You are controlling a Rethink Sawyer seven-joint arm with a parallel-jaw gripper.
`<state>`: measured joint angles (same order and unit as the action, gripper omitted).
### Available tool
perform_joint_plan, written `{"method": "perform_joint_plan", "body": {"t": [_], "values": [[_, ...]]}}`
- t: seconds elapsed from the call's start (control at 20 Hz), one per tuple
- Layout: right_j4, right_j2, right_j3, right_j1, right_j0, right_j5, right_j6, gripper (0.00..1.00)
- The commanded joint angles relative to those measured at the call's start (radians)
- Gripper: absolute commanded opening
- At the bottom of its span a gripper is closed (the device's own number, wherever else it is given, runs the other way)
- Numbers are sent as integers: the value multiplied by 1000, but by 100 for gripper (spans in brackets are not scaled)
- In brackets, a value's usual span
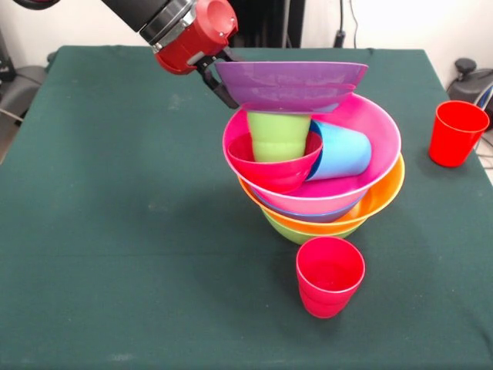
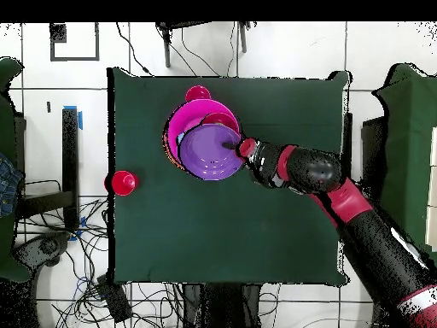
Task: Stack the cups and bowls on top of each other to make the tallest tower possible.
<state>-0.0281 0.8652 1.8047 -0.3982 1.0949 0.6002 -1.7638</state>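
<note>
The tower stands mid-table: a lime green bowl (image 1: 296, 232) at the bottom, then orange (image 1: 385, 193), blue (image 1: 323, 219) and the wide pink bowl (image 1: 377, 139) (image 2: 177, 124). Inside the pink one sit a small red bowl (image 1: 269, 173), a lime green cup (image 1: 279, 135) standing in it, and a sky blue cup (image 1: 343, 153) on its side. A purple bowl (image 1: 293, 77) (image 2: 209, 155) rests level on the green cup. My gripper (image 1: 221, 79) (image 2: 233, 147) is open at its left rim. Two red cups stand apart, one in front (image 1: 330, 276) (image 2: 198, 92) and one at the right (image 1: 456, 132) (image 2: 124, 182).
The dark green table (image 1: 115, 200) extends well to the left of the tower. In the overhead view my arm (image 2: 341, 192) reaches in from the lower right, and cables lie on the floor around the table.
</note>
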Motion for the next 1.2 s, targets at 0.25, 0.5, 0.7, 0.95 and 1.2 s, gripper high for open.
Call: {"method": "perform_joint_plan", "body": {"t": [0.25, 0.5, 0.7, 0.95, 1.2], "values": [[-177, 2, -103, -28, -70, -126, 88, 100], [-230, 21, -108, -27, -61, -171, 89, 100], [-252, 23, -118, -27, -63, -177, 79, 100], [-249, 16, -119, -31, -65, -165, 51, 100], [-239, 12, -99, -48, -64, -157, 27, 100]]}}
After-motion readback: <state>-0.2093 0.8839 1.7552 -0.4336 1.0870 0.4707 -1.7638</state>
